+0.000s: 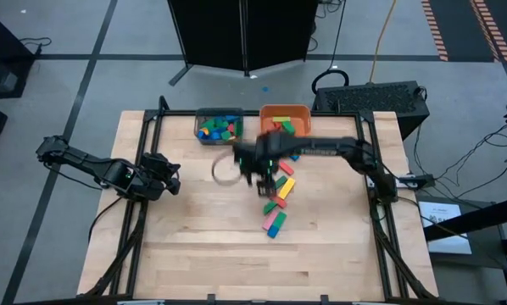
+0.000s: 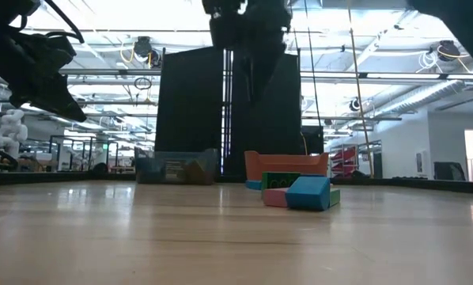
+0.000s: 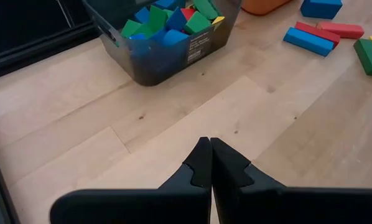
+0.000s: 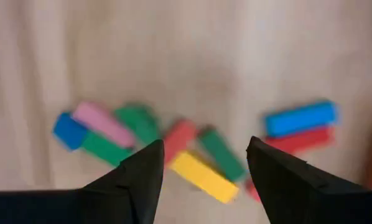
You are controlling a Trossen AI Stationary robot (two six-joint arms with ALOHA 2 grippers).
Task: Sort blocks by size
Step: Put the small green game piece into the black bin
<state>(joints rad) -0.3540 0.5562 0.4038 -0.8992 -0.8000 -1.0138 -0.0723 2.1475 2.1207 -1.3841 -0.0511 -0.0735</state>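
Note:
Several loose blocks (image 1: pixel 278 196), red, green, blue, yellow and pink bars, lie flat on the wooden table right of centre; they also show in the low view (image 2: pixel 298 191) and the left wrist view (image 3: pixel 308 41). My right gripper (image 1: pixel 259 175) hangs open above them; in its wrist view (image 4: pixel 204 147) a yellow bar (image 4: pixel 202 177) and a red bar (image 4: pixel 179 139) lie below the gap. My left gripper (image 1: pixel 175 178) is shut and empty, above bare table at the left (image 3: pixel 206 143).
A grey bin (image 1: pixel 218 127) with several small blocks (image 3: pixel 167 22) stands at the far edge, an orange bin (image 1: pixel 285 119) right beside it. A pale ring (image 1: pixel 224 169) hangs in the air left of my right gripper. The near half of the table (image 1: pixel 236 263) is bare wood.

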